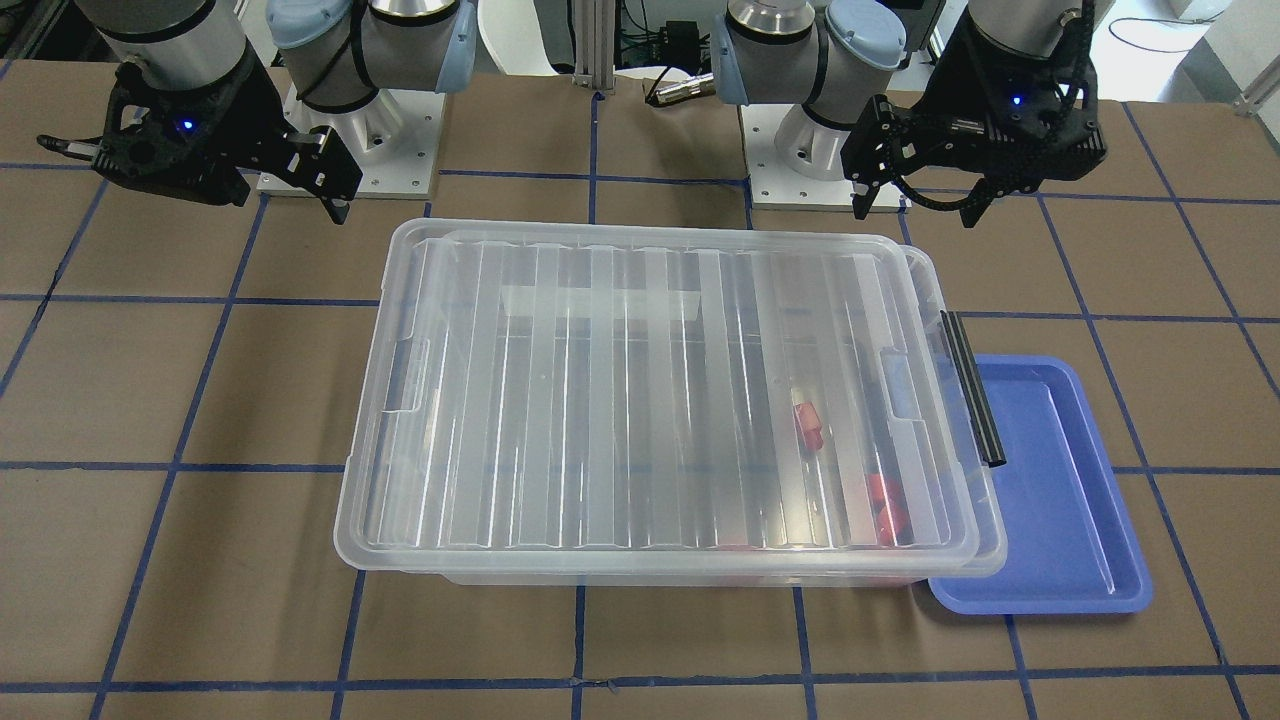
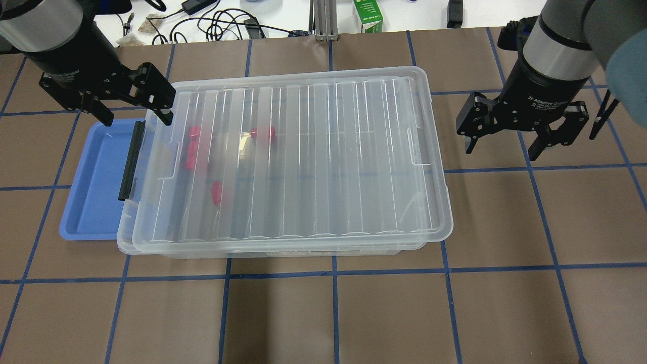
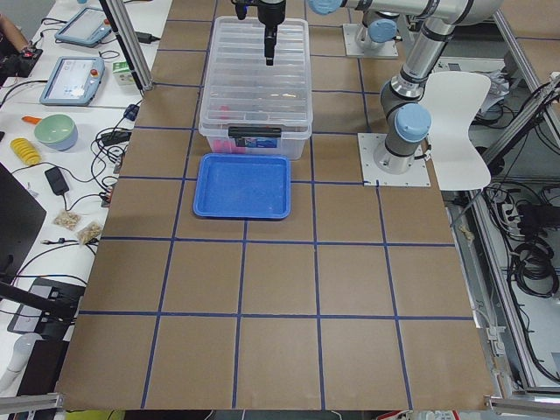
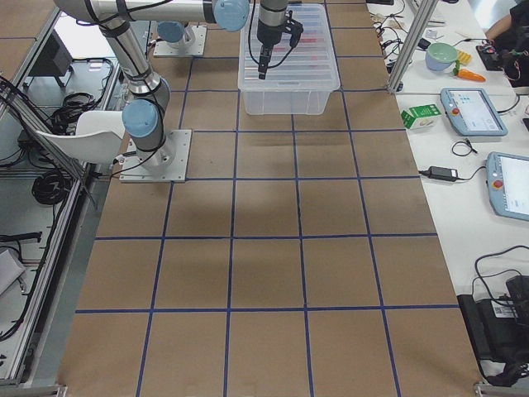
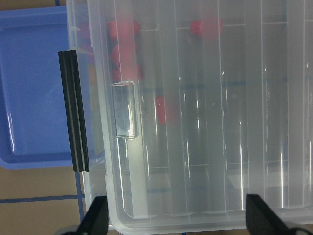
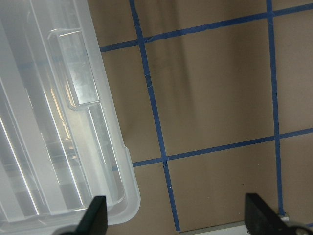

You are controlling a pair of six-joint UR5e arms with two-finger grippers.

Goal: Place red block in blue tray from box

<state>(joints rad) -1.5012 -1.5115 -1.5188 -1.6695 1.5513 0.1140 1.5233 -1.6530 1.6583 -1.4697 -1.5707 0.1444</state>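
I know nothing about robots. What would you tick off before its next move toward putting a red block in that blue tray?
1. Large clear plastic box opened: not ok, its ribbed lid is on.
2. Small red plastic block located: ok, visible through the lid near the tray end.
3. Shallow blue plastic tray free to receive: ok, its visible floor is bare.
4. Left hand open and empty: ok, above the box's tray end.
5. Right hand open and empty: ok, beside the other end.
6. Lid clipped down: cannot tell.
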